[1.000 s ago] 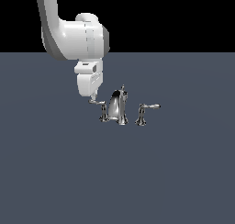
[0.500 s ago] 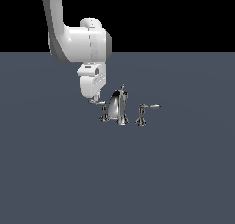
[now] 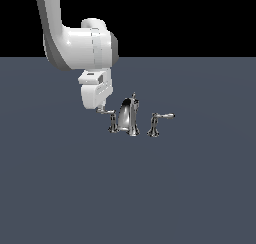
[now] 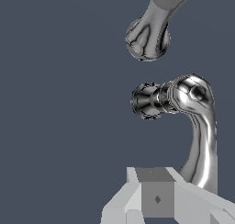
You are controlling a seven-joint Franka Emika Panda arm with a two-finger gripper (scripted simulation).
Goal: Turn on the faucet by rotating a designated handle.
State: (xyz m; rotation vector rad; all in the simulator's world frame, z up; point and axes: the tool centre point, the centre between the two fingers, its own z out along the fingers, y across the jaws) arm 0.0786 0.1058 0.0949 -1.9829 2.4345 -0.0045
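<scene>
The handle (image 3: pixel 113 122) you care about is the one at the exterior view's left end of the faucet (image 3: pixel 131 117) set, sitting on the grey floor (image 3: pixel 200 188) just beside the spout (image 3: pixel 128 115). Its thin lever arm sticks out toward the exterior view's left, roughly level, so that's your long axis: post at one end, lever tip at the other. The twin handle (image 3: pixel 156 124) past the spout points the opposite way, so don't mix them up.

The gripper (image 3: pixel 99 108) hangs right over the lever's tip end, up and a touch to the exterior view's left of the post. In the wrist view the lever (image 4: pixel 202 131) runs from its post (image 4: pixel 148 101) straight toward the gripper block (image 4: pixel 157 198) and ends right beside it, apparently touching. Honestly you can't tell whether the fingers are apart or together; they're hidden in both views. I'd guess the next push goes sideways across the lever's tip, swinging it around the post.
</scene>
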